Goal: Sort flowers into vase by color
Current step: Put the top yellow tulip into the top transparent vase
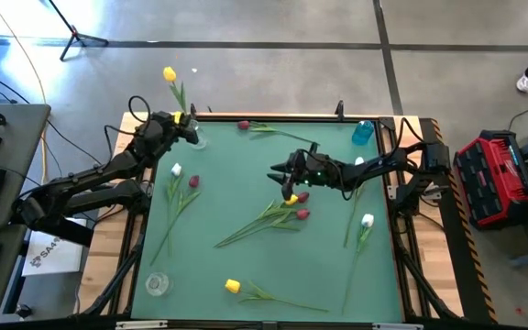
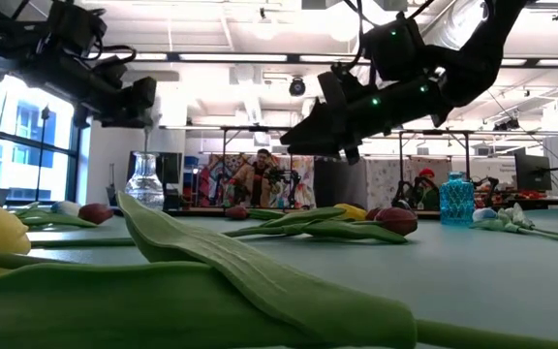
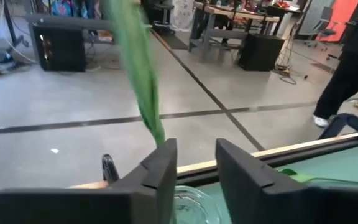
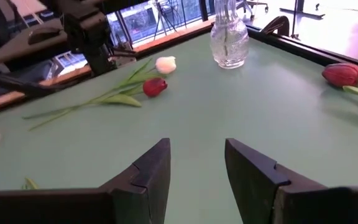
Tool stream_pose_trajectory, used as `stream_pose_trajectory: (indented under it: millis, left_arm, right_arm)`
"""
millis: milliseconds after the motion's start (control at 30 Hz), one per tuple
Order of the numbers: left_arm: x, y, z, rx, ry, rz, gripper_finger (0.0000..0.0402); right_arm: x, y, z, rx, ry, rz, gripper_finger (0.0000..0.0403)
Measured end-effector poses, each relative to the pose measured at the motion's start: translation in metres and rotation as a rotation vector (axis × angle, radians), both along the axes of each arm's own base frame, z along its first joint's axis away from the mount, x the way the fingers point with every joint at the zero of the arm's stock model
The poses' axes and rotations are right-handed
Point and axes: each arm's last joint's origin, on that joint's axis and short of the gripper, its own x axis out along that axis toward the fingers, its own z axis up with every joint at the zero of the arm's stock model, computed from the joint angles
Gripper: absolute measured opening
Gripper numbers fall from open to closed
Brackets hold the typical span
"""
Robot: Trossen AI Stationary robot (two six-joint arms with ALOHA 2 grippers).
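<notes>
A yellow tulip (image 1: 170,74) stands with its stem in a clear glass vase (image 1: 196,139) at the far left corner of the green tabletop (image 1: 246,202), its head leaning out past the tabletop's edge, apparently the first flower sorted. The left gripper (image 1: 191,126) hovers directly over that vase; the left wrist view shows its fingers (image 3: 160,171) parted with a clear gap and a green leaf (image 3: 138,68) rising beside one of them, not pinched, which suggests the stem is being let go so it can settle into the vase. The right gripper (image 1: 280,174) hangs above the middle of the tabletop with its jaws apart and nothing between them, just beyond a crossed cluster of a yellow and two dark red tulips (image 1: 296,206), a likely spot for the next pick. The rest lie loose: a white and a dark red tulip (image 1: 184,176) on the left, another dark red one (image 1: 243,125) at the far edge, two white ones (image 1: 367,221) at right, a yellow one (image 1: 233,286) in front. A blue vase (image 1: 363,132) and a second clear vase (image 1: 157,283) stand empty.
</notes>
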Motion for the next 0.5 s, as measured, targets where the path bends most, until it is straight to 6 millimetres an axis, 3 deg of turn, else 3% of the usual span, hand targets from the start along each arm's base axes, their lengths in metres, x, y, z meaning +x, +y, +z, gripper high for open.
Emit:
stream_pose_trajectory:
  millis: [100, 300, 400, 500]
  left_arm:
    - [0.001, -0.001, -0.001, -0.017, -0.018, -0.047, 0.0139]
    - [0.003, -0.003, -0.001, -0.021, -0.004, -0.128, 0.0171]
    - [0.002, -0.006, 0.004, 0.024, 0.024, -0.152, 0.0172]
    - [0.0, -0.012, 0.01, 0.068, 0.03, -0.176, 0.0172]
  right_arm:
    - [0.009, -0.011, 0.009, 0.015, 0.055, -0.025, 0.0142]
    - [0.024, -0.05, 0.034, -0.011, 0.434, -0.124, 0.0142]
    - [0.026, -0.065, 0.049, -0.051, 0.5, -0.146, 0.0142]
    - [0.023, -0.072, 0.051, -0.016, 0.518, -0.116, 0.0142]
